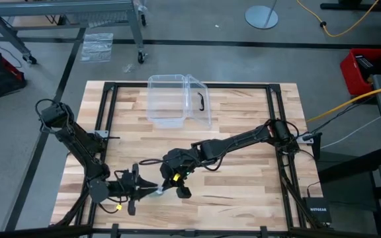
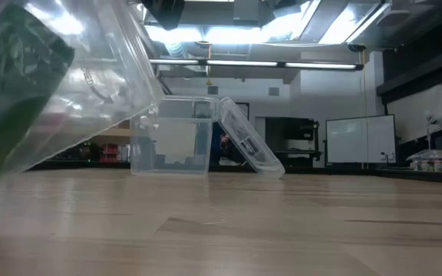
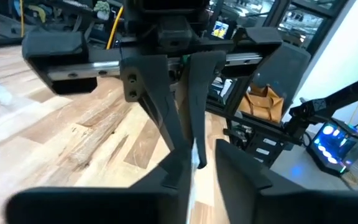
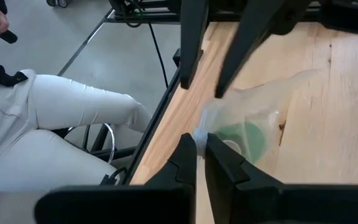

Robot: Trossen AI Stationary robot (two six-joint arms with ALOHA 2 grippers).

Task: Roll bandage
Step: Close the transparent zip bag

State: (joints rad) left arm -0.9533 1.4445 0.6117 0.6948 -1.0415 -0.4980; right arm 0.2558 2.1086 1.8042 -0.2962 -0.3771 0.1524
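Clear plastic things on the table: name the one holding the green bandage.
The crinkly wrapper pinched by the right gripper; the bandage shows through it, unlike the lidded box.

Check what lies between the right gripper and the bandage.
Only clear wrapper: in the right wrist view the right gripper pinches the wrapper's edge, and the green bandage sits inside it.

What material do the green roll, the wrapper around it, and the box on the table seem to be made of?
Green roll: probably matte cloth, though seen only blurred through its cover. Wrapper: thin clear plastic film; it crinkles and shows the green inside. Box: rigid clear plastic, glossy; the wooden tabletop, with visible grain, shows through its walls.
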